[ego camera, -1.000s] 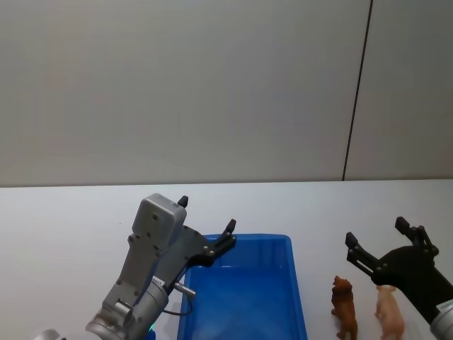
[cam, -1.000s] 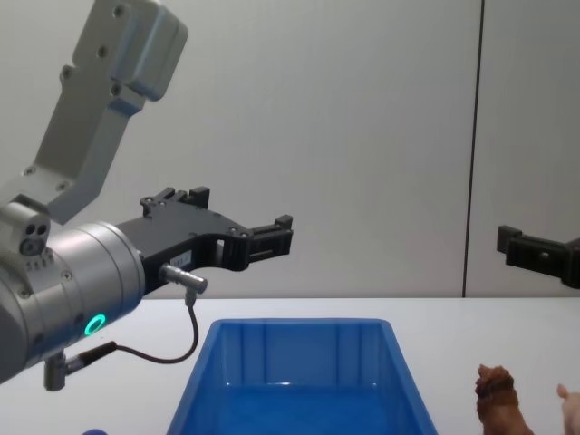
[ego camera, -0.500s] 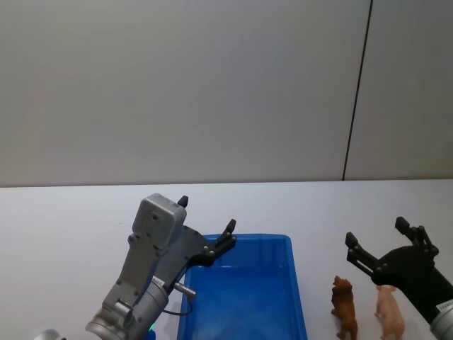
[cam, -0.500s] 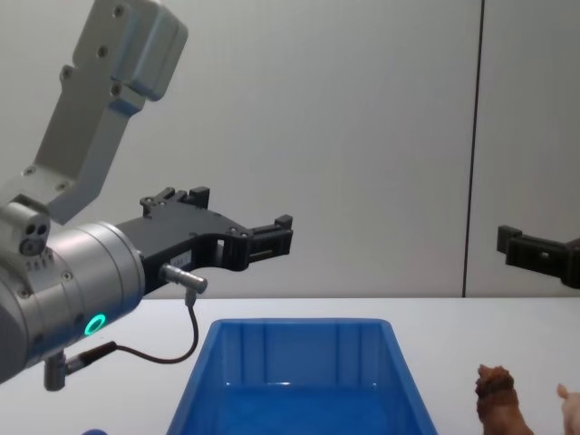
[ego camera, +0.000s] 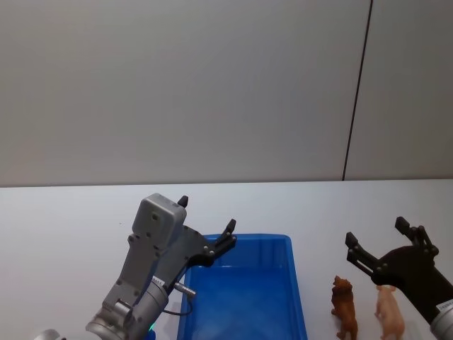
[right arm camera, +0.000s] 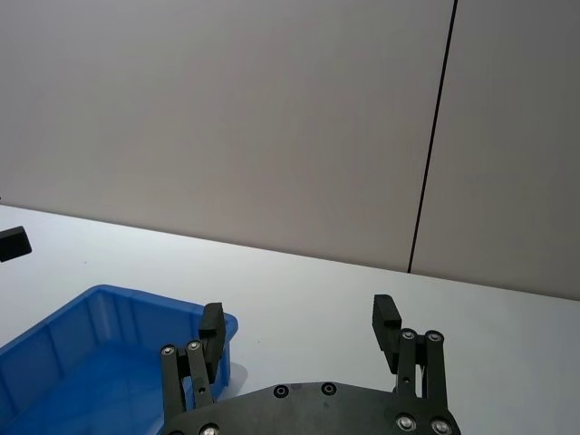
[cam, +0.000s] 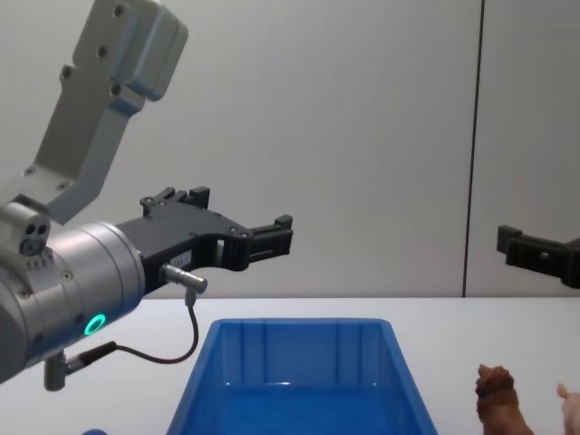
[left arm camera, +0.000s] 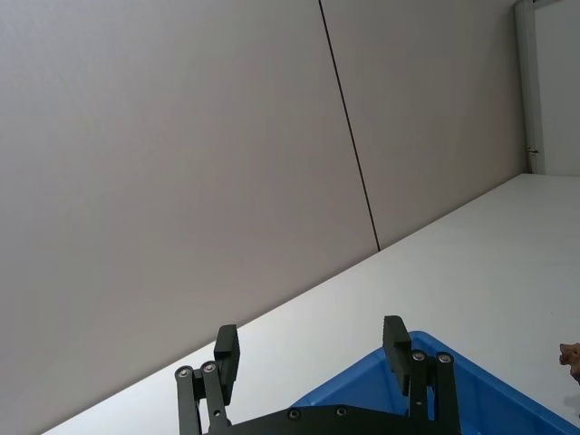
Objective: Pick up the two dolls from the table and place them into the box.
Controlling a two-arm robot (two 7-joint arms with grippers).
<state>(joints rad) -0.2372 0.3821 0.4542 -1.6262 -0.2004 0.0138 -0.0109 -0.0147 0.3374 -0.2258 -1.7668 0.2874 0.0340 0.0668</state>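
A small brown four-legged doll (ego camera: 343, 306) with a darker head stands on the white table (ego camera: 71, 227) just right of the blue box (ego camera: 244, 294). It also shows in the chest view (cam: 495, 401). My right gripper (ego camera: 376, 231) hovers open above and slightly behind this doll, holding nothing. My left gripper (ego camera: 207, 214) hangs open and empty over the box's far left corner. In the left wrist view the gripper (left arm camera: 311, 335) is spread above the box (left arm camera: 471, 408). In the right wrist view the gripper (right arm camera: 299, 317) is spread, with the box (right arm camera: 91, 344) off to one side.
A pale pink pig figurine (ego camera: 389, 312) stands right beside the brown doll, under my right arm. A sliver of bright blue (cam: 91, 432) shows at the chest view's bottom edge, left of the box (cam: 299, 381); I cannot tell what it is. A grey wall stands behind the table.
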